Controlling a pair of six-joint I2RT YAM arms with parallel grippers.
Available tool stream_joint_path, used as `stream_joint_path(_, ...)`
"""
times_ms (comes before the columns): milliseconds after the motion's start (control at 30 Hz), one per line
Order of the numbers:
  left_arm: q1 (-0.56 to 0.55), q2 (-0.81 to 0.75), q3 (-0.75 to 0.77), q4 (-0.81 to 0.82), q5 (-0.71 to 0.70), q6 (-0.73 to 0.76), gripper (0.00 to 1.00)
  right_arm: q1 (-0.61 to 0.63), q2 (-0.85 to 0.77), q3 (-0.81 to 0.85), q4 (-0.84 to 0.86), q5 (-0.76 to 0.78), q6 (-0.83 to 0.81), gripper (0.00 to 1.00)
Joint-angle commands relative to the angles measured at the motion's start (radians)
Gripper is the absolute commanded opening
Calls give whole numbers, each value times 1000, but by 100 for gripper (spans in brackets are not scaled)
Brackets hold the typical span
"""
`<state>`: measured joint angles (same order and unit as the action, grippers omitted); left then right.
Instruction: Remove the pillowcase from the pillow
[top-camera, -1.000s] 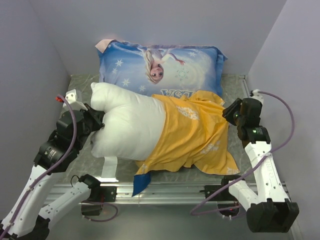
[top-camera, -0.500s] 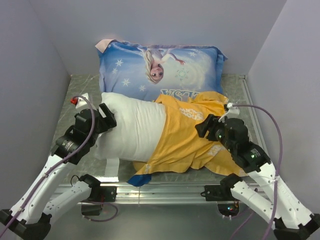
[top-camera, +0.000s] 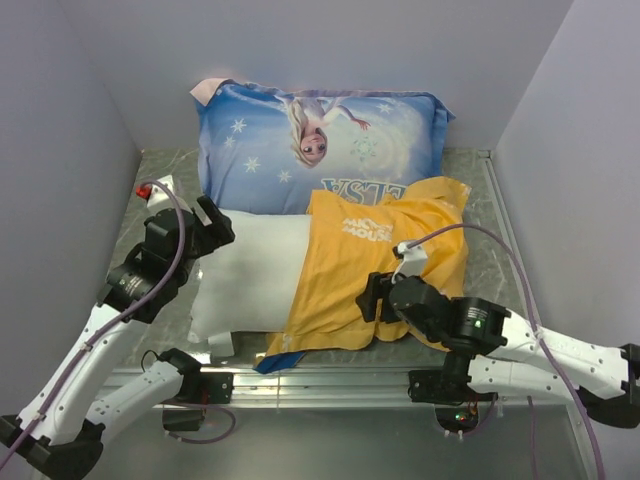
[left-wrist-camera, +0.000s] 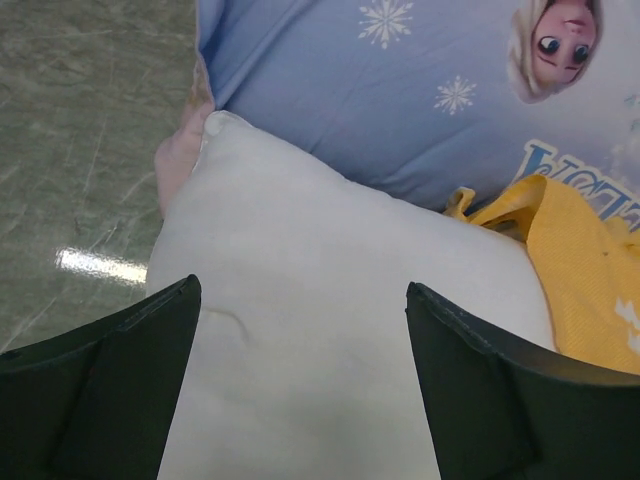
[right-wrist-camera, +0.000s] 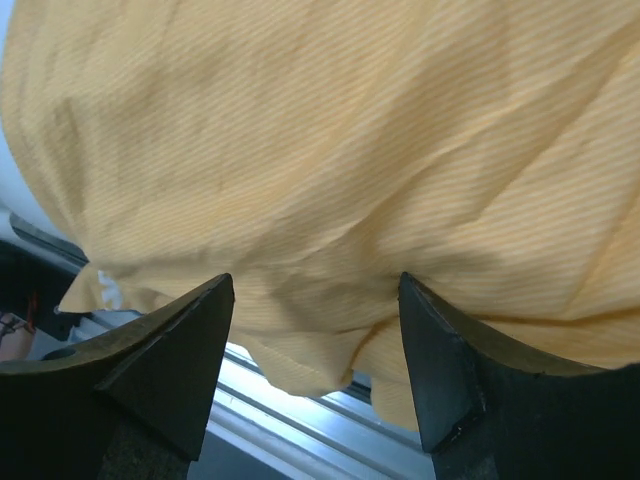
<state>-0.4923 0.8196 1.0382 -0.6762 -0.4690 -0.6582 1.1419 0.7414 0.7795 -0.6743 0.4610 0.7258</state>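
The white pillow (top-camera: 250, 272) lies across the table with its left half bare. The yellow-orange pillowcase (top-camera: 375, 255) covers its right half, white lettering up, and a blue corner (top-camera: 270, 362) pokes out at the near edge. My left gripper (top-camera: 213, 226) is open over the pillow's far-left corner; in the left wrist view its jaws (left-wrist-camera: 302, 285) stand wide over the white pillow (left-wrist-camera: 330, 300), with the pillowcase (left-wrist-camera: 590, 270) at the right edge. My right gripper (top-camera: 371, 299) is open at the pillowcase's near hem; in the right wrist view a hanging fold of yellow pillowcase (right-wrist-camera: 320, 130) sits between the spread jaws (right-wrist-camera: 315, 278), ungripped.
A light blue Elsa-print pillow (top-camera: 320, 135) leans against the back wall, touching the white pillow's far side. Grey walls close in left and right. An aluminium rail (top-camera: 330, 380) runs along the near table edge, just below the pillowcase's hem.
Both grippers opened. The left one let go of the pillow's left end, which flattened out. The right arm swung from the right side to the pillowcase's near hem.
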Motion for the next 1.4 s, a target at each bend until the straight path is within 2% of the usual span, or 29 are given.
stream_joint_path(0, 0, -2, 52, 20, 45, 29, 89, 96, 59, -12, -39, 133, 127, 75)
stream_joint_path(267, 1, -63, -6, 50, 182, 9, 87, 280, 211, -75, 73, 232, 364, 79)
stream_joint_path(467, 0, -111, -66, 72, 273, -6, 85, 416, 233, -92, -77, 295, 598, 79)
stream_joint_path(567, 0, -114, -84, 79, 286, -11, 85, 456, 214, -103, -139, 280, 656, 79)
stream_joint_path(767, 0, -126, -116, 110, 299, -14, 85, 484, 165, -152, -199, 277, 731, 81)
stream_joint_path(933, 0, -134, -136, 130, 329, -23, 84, 469, 208, -183, -76, 353, 716, 84)
stream_joint_path(1033, 0, -142, -135, 138, 349, -24, 83, 452, 234, -201, 57, 384, 663, 80)
stream_joint_path(1100, 0, -148, -132, 144, 369, -29, 82, 450, 239, -175, 87, 430, 641, 69)
stream_joint_path(1133, 1, -157, -129, 148, 381, -32, 81, 450, 236, -157, 82, 444, 615, 31)
stream_joint_path(1167, 0, -160, -127, 150, 406, -34, 79, 452, 233, -108, 70, 461, 604, 9)
stream_joint_path(1200, 0, -165, -121, 150, 415, -34, 79, 452, 231, -74, 26, 491, 591, 0)
stream_joint_path(1300, 0, -177, -98, 155, 478, -9, 78, 470, 219, 85, -72, 559, 520, 0)
stream_joint_path(1367, 0, -188, -75, 152, 506, 8, 78, 473, 202, 206, -70, 567, 391, 0)
